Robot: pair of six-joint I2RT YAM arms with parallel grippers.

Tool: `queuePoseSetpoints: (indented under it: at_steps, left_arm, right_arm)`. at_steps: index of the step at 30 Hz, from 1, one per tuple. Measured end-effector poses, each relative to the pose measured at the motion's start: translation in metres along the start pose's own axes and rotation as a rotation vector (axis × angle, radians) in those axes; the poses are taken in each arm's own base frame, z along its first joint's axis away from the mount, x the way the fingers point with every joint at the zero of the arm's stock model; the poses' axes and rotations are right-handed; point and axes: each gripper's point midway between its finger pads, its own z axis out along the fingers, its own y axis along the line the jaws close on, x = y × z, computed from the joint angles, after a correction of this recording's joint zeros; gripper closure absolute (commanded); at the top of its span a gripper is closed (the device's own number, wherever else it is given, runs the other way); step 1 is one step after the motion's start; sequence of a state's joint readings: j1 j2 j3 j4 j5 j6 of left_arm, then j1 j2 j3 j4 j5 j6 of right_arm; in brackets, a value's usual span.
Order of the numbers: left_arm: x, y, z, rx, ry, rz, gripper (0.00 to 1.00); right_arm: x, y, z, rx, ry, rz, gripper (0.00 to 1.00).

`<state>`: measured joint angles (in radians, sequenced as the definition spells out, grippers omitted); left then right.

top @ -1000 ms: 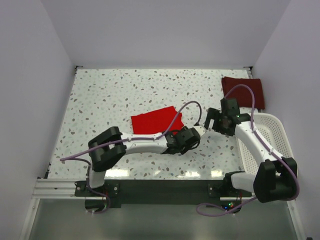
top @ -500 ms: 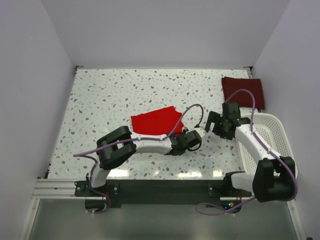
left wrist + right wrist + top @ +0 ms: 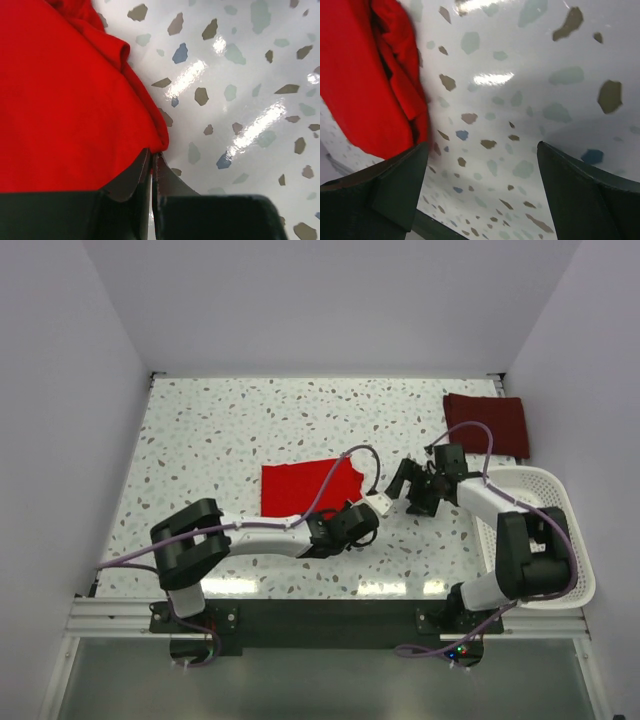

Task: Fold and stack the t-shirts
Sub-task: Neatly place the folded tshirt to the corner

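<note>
bench (image 3: 220, 430): speckled top, carrying the basket and both shirts

basket (image 3: 545, 472): white slatted one, handy as the landmark; right arm reaching out from beside it

bright red shirt (image 3: 300, 485): well to the left of the basket, lying flat as a rough rectangle; bunched and rumpled along the basket-side edge, so probably only part-folded

dark maroon shirt (image 3: 487, 422): just behind the basket, already a tidy folded square by the look of it

left jaws: pinched down to a thin slit, with the red hem running right into the tips at the shirt's basket-side corner; looks like a grip on the cloth

right jaws: spread wide with nothing between them, low over bare bench between the basket and the red shirt, one finger just beside the bunched edge

step in hand: folding the bright red shirt, going by the pinched hem and the maroon one being done

next move: probably calls for closing the right jaws on that rumpled edge, then lifting both corners together and laying them over evenly; after that, carrying the bundle behind the basket onto the maroon one
</note>
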<state>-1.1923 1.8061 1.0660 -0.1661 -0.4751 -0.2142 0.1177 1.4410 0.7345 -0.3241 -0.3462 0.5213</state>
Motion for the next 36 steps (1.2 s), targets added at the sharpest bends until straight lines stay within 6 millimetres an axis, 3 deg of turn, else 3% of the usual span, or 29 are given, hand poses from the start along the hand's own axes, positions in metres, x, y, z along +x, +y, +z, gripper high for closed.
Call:
queuePoseSetpoints:
  at_steps: [7,15,19,22,24,25,26,30,33,36]
  left_arm:
    - [-0.024,0.004,-0.019,0.031,-0.094,-0.074,0.95]
    - [-0.023,0.002,-0.019,0.042,-0.098,-0.092,0.94]
    - [-0.026,0.003,-0.023,0.048,-0.115,-0.102,0.94]
    - [-0.029,0.003,-0.026,0.056,-0.130,-0.110,0.92]
    - [-0.031,0.002,-0.026,0.065,-0.137,-0.113,0.91]
    - [-0.031,0.001,-0.026,0.070,-0.138,-0.114,0.91]
    - [-0.031,0.000,-0.026,0.075,-0.139,-0.114,0.90]
    - [-0.034,-0.005,-0.026,0.099,-0.148,-0.120,0.82]
    - [-0.035,-0.008,-0.027,0.116,-0.150,-0.130,0.68]
    - [-0.040,-0.009,-0.033,0.137,-0.130,-0.140,0.48]
  right_arm:
    - [-0.006,0.041,0.027,-0.192,0.030,0.078,0.08]
    - [0.001,0.102,0.063,-0.311,0.095,0.036,0.15]
    - [0.014,0.122,0.072,-0.340,0.121,0.000,0.22]
    - [0.022,0.125,0.075,-0.339,0.136,-0.016,0.32]
    - [0.023,0.124,0.076,-0.329,0.137,-0.028,0.46]
    - [0.023,0.122,0.078,-0.314,0.133,-0.032,0.54]
    - [0.025,0.118,0.079,-0.299,0.136,-0.040,0.72]
    - [0.029,0.106,0.085,-0.239,0.156,-0.068,1.00]
    - [0.026,0.104,0.084,-0.209,0.157,-0.101,1.00]
    - [0.019,0.103,0.080,-0.175,0.153,-0.170,1.00]
